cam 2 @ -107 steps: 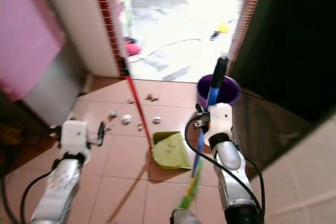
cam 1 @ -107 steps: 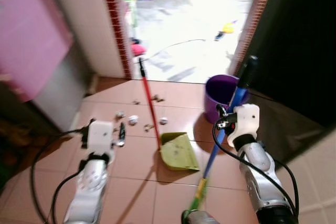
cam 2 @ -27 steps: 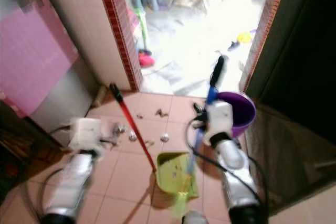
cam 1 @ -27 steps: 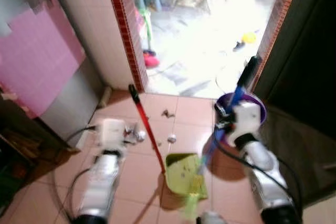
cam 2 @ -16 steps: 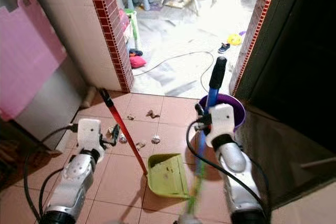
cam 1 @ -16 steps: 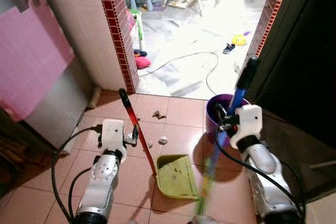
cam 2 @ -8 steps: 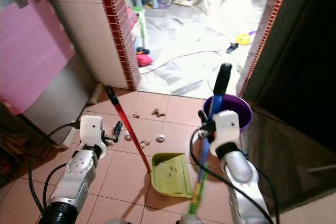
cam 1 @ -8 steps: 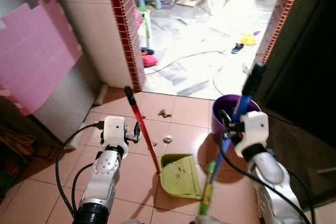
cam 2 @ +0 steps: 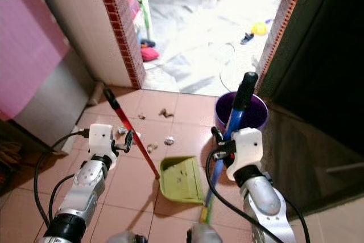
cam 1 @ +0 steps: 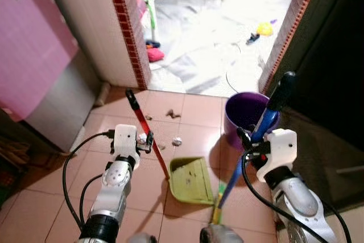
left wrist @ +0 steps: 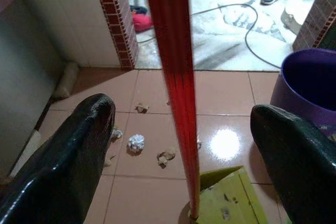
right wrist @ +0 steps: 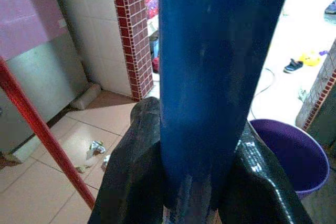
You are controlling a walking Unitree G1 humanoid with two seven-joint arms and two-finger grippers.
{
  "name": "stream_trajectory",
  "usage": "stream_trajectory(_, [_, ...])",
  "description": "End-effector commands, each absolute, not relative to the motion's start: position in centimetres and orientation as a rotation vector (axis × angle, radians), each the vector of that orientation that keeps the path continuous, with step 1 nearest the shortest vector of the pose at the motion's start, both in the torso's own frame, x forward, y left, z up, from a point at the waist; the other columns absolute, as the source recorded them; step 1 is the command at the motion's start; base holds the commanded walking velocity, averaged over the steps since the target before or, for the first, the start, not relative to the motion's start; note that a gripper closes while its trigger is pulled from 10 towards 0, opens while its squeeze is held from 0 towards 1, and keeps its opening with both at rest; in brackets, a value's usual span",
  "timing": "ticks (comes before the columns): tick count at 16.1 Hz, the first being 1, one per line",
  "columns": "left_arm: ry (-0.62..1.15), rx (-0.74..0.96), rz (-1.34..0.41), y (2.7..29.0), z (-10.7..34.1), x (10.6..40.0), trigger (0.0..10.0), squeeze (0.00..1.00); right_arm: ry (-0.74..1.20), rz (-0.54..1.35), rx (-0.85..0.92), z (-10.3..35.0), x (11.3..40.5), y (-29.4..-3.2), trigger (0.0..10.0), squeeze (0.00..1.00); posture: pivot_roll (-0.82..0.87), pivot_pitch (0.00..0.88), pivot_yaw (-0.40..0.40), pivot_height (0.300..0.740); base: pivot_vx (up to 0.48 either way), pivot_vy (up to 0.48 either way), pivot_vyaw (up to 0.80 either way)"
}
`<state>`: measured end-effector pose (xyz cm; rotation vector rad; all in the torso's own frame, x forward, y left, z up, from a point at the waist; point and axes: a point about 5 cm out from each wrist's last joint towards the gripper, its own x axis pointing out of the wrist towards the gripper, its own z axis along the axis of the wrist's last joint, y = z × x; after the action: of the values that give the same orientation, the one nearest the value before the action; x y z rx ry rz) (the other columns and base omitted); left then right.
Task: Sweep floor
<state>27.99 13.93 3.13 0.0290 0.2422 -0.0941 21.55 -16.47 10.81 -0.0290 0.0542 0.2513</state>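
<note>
With the left gripper (cam 1: 149, 140) open short of the red dustpan handle (cam 1: 149, 137), the right gripper (cam 2: 218, 143) clamped on the broom (cam 2: 227, 140), the green dustpan (cam 1: 190, 181) could slip sideways and scatter the paper scraps (cam 1: 177, 140).

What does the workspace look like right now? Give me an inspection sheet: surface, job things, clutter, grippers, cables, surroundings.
Surface: terracotta tile floor, glossy.
Job's things: green dustpan flat on the tiles, its red handle slanting up; blue-handled broom upright to the dustpan's right.
Clutter: crumpled paper scraps on the tiles beyond the dustpan, not yet swept in.
Grippers: left gripper open, fingers short of the red handle; right gripper shut on the broom.
Cables: robot's black wrist cables; a thin cable loops on the pale floor past the doorway.
Surroundings: purple bucket beside the broom; red brick door edge; pink panel at left; small shoe outside.
</note>
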Motion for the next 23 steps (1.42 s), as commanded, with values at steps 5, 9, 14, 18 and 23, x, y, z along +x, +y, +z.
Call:
stream_trajectory(5, [0.190, 0.058, -0.038, 15.7, 4.3, 29.9, 10.0, 0.00, 0.052, 0.266, -0.015, 12.1, 21.2, -16.4, 10.0, 0.00, -0.26, 0.137, 0.060, 0.740, 0.000, 0.000, 0.00])
stream_trajectory(9, [0.148, 0.037, -0.047, 15.5, 5.7, 31.7, 10.0, 0.00, 0.047, 0.281, -0.025, 12.6, 21.6, -16.2, 10.0, 0.00, -0.28, 0.142, 0.051, 0.740, 0.000, 0.000, 0.00])
stream_trajectory(14, [0.134, 0.031, -0.096, 14.5, 5.9, 32.6, 10.0, 0.00, 0.049, 0.288, -0.040, 12.8, 21.5, -16.3, 10.0, 0.00, -0.30, 0.143, 0.043, 0.740, 0.000, 0.000, 0.00])
stream_trajectory(18, [0.102, 0.034, -0.134, 13.6, 6.2, 33.2, 6.5, 0.00, 0.043, 0.296, -0.047, 13.2, 21.7, -16.2, 10.0, 0.00, -0.31, 0.148, 0.032, 0.740, 0.000, 0.000, 0.00])
stream_trajectory(23, [0.066, 0.071, -0.125, 13.6, 7.3, 34.2, 10.0, 0.00, 0.046, 0.295, -0.062, 13.2, 21.5, -16.5, 10.0, 0.00, -0.33, 0.147, 0.034, 0.740, 0.000, 0.000, 0.00])
